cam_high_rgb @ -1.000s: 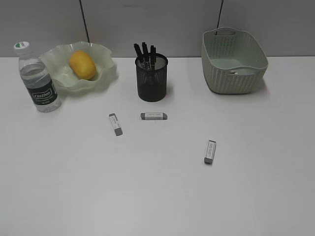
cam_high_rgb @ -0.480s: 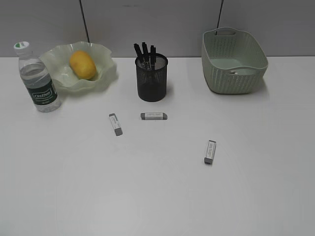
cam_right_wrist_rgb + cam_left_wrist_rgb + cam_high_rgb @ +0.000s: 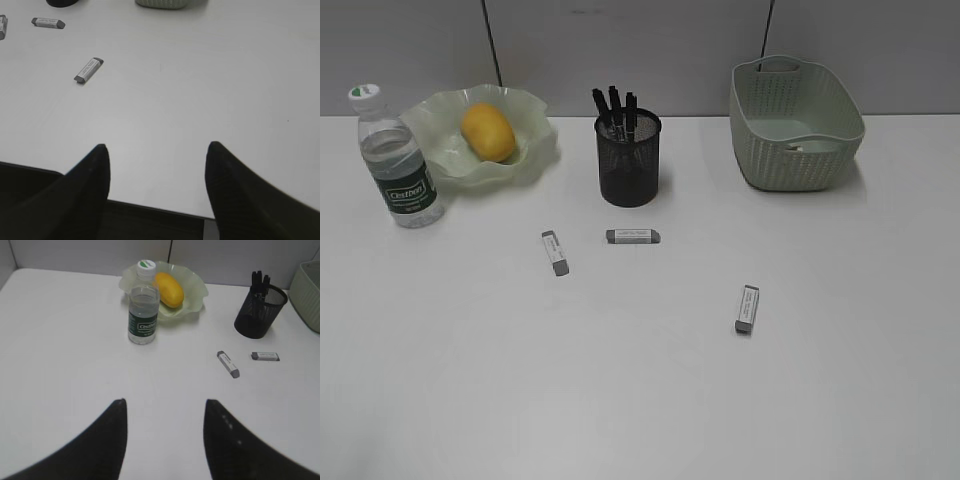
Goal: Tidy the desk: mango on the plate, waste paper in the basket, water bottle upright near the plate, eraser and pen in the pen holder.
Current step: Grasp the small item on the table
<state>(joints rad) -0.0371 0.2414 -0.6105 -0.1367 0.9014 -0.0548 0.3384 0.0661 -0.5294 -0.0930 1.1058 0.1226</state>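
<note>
You are looking at a broad plain white counter (image 3: 640,400) carrying everything. At its far right the pale sage-green oval woven-look plastic basket (image 3: 798,125) is standing, with nothing visible inside it. At far left the pale translucent green wavy-rimmed plate (image 3: 480,135) is holding the smooth yellow-orange mango (image 3: 487,131). Just beside the plate, on its left, the small clear water bottle with white cap and dark green label (image 3: 396,160) is standing upright. Between plate and basket the black wire-mesh cylindrical pen holder (image 3: 628,158) is standing with black pens (image 3: 616,108) sticking out of its top. Three small grey-and-white block erasers are lying loose on the counter: one (image 3: 555,252) and another (image 3: 633,236) near the pen holder's front, the third (image 3: 747,308) well apart toward the right. Your left gripper (image 3: 165,410) and right gripper (image 3: 156,155) are both hanging above bare counter, jaws spread wide and holding nothing
</note>
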